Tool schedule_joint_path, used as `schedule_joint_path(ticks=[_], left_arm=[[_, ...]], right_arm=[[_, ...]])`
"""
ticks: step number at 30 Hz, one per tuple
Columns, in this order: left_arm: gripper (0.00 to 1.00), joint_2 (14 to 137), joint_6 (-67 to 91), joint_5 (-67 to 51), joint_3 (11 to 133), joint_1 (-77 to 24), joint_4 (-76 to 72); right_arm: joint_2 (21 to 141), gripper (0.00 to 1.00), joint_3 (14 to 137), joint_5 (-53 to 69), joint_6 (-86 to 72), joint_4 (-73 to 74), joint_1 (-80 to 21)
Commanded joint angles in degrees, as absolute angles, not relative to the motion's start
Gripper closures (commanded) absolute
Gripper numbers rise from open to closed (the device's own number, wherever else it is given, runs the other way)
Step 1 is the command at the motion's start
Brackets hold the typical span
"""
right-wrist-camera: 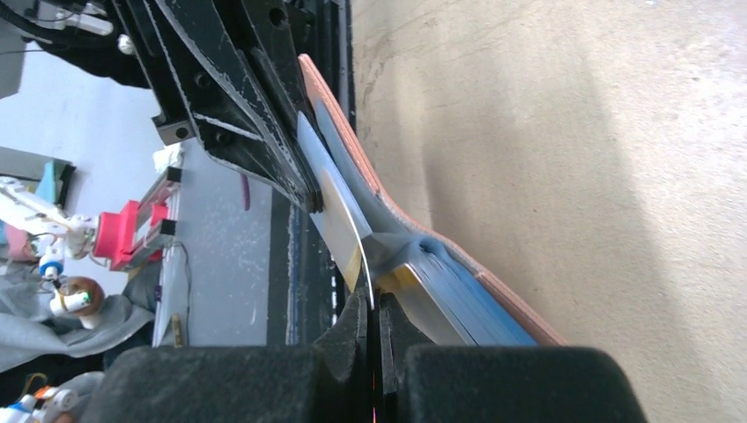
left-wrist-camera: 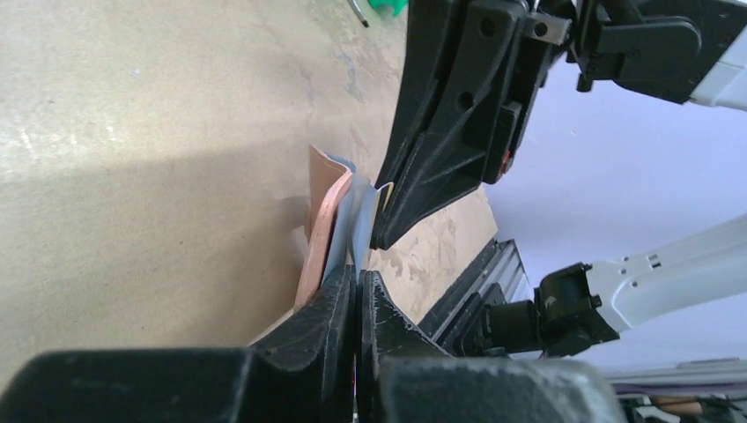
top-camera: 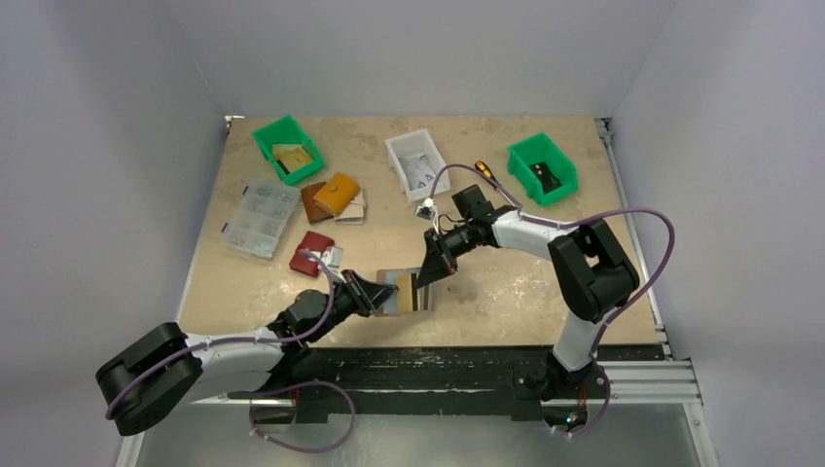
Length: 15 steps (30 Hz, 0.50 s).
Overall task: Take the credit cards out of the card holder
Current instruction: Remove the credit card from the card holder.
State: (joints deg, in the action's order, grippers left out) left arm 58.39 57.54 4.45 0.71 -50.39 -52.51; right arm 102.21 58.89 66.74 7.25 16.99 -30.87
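Note:
The card holder (top-camera: 389, 279), a brown-pink bifold, lies open near the table's front edge between both grippers. My left gripper (top-camera: 377, 294) is shut on its clear-sleeve edge, as the left wrist view shows (left-wrist-camera: 357, 275), with the pink leather cover (left-wrist-camera: 319, 225) to its left. My right gripper (top-camera: 425, 277) is shut on the edge of a thin silvery credit card with a tan-gold stripe (right-wrist-camera: 339, 225), which sticks partly out of a sleeve; the jaws meet around it (right-wrist-camera: 377, 300). More cards, light blue (right-wrist-camera: 480, 304), stay stacked in the holder (right-wrist-camera: 352, 141). A tan-gold card face (top-camera: 409, 292) shows from above.
Two green bins (top-camera: 289, 146) (top-camera: 542, 167) and a white bin (top-camera: 416, 163) stand at the back. A clear organiser box (top-camera: 260, 218), a mustard-yellow wallet (top-camera: 338, 193) and a small red pouch (top-camera: 313, 253) lie at left. The table's front rail (top-camera: 467, 355) is just in front of the holder.

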Motion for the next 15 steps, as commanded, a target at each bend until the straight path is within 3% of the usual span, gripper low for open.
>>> schedule_joint_path(ticks=[1,15], left_arm=[[1.0,55.91,59.43,8.17,-5.07,-50.28,-55.44],[1.0,52.97,65.05,20.47,-1.26,-49.75,-26.37]], right_arm=[[100.72,1.0,60.09,60.23,11.41,19.55,-29.95],[98.26,1.0,60.73,55.67,13.54,21.67,-27.06]])
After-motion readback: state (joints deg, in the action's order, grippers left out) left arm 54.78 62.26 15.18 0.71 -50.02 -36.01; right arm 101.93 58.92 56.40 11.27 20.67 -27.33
